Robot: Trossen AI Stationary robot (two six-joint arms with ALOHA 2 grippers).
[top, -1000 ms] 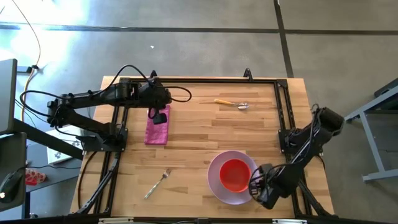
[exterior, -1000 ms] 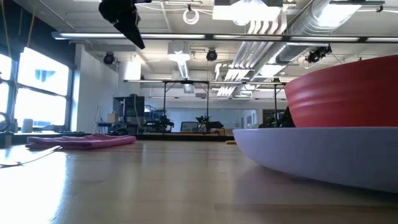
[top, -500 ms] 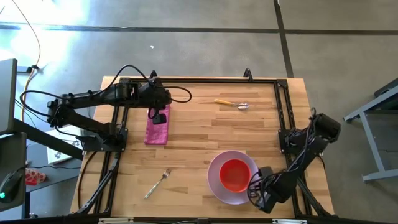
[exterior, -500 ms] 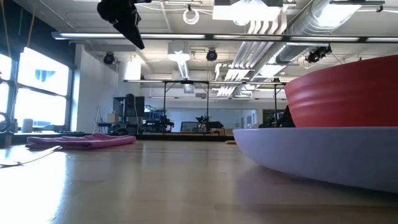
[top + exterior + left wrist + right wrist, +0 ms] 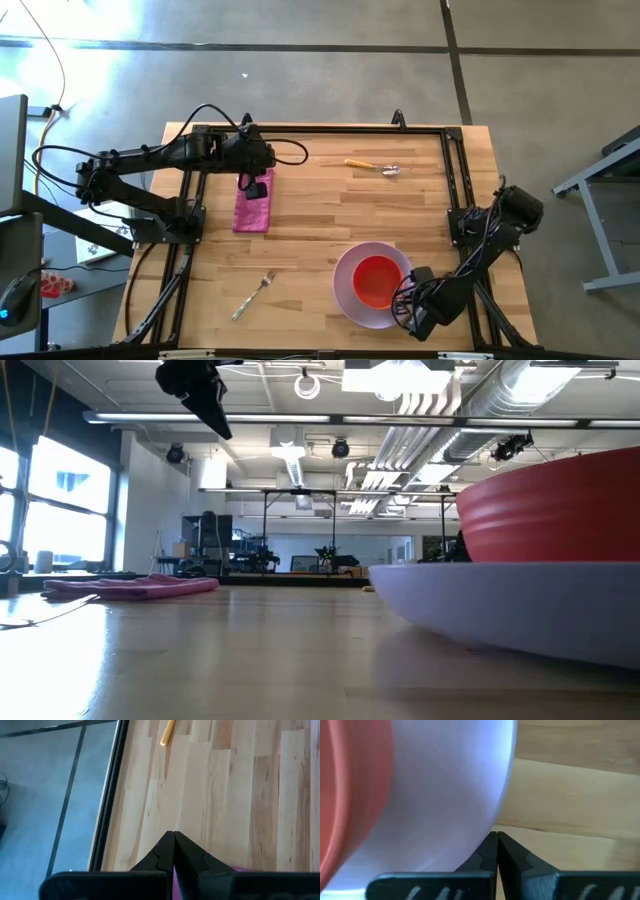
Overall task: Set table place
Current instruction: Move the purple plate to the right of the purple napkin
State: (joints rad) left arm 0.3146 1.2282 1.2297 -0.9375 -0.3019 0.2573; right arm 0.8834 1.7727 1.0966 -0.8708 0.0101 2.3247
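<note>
Plate (image 5: 372, 285) and bowl (image 5: 377, 280) are found at the near right part of the table (image 5: 330, 220), the red bowl sitting inside the lavender plate. The right gripper (image 5: 408, 306) is placed low at the plate's near right rim, its fingers (image 5: 487, 851) seen pressed together to a point in the right wrist view, right at the plate's edge (image 5: 470, 795); nothing is held between them. It is judged that the plate is being nudged or pushed with the closed tips.

The left gripper (image 5: 247, 182) hangs above the far end of the pink napkin (image 5: 253, 203), on the far left side of the table. Its fingers (image 5: 172, 851) are likewise closed tight on nothing, with a strip of the napkin (image 5: 240, 868) visible just behind them.

Farther out, a fork (image 5: 254, 294) lies near the front left, well apart from the plate, and a yellow-handled spoon (image 5: 372, 166) lies near the far edge.

If the plate is pushed off-centre it could be spun rather than slid, and the bowl, being loose, could be shifted or tipped. The closed tips could also slip under or over the shallow rim, and the plate could be lifted or lost.

Counted: one plate, one bowl, one napkin, one fork, one spoon, two grippers.
</note>
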